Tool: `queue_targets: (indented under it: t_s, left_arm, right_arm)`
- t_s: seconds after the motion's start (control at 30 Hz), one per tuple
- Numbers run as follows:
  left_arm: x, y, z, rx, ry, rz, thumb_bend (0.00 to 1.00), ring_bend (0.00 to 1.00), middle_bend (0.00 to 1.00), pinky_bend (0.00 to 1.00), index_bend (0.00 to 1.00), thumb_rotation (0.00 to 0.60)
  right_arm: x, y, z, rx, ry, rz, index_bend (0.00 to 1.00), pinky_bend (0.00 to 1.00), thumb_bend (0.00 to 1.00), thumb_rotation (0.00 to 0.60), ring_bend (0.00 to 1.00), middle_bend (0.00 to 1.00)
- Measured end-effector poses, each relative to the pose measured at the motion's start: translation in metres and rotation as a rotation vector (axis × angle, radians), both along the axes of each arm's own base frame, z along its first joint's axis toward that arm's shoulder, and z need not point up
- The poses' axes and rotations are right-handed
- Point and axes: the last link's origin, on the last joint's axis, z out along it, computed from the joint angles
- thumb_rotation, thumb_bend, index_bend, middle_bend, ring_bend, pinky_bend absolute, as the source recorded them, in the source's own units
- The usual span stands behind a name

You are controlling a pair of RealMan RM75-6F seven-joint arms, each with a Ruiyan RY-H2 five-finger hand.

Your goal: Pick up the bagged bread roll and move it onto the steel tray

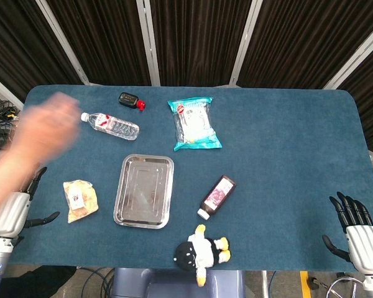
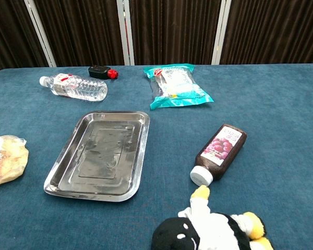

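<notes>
The bagged bread roll (image 1: 80, 200) lies on the blue table left of the steel tray (image 1: 145, 190); in the chest view the roll (image 2: 6, 159) sits at the left edge, apart from the tray (image 2: 100, 154). The tray holds nothing. My left hand (image 1: 15, 211) hovers at the table's left edge, fingers apart, holding nothing, a short way left of the roll. My right hand (image 1: 359, 230) is at the front right corner, fingers spread and empty. Neither hand shows in the chest view.
A person's blurred arm (image 1: 31, 143) reaches over the left side. A water bottle (image 1: 110, 125), a black-and-red item (image 1: 130, 100), a teal snack bag (image 1: 195, 123), a dark sauce bottle (image 1: 217, 197) and a penguin plush (image 1: 201, 249) lie around the tray.
</notes>
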Motion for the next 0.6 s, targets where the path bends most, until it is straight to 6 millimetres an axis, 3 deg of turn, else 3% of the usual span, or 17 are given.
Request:
queue_targets:
  t_s: [0.37,0.6]
  left_arm:
    - [-0.007,0.003,-0.009,-0.081,0.054,0.054,0.07,0.0,0.0,0.01,0.0,0.6]
    - [-0.018,0.021,-0.033,-0.239,0.178,0.144,0.07,0.0,0.0,0.03,0.0,0.6]
  right_arm:
    - [0.002,0.0,-0.001,0.004,-0.005,0.002,0.0,0.08,0.3,0.6,0.0,0.0]
    - [0.002,0.0,0.001,-0.004,-0.017,-0.004,0.0,0.08,0.3,0.6,0.0,0.0]
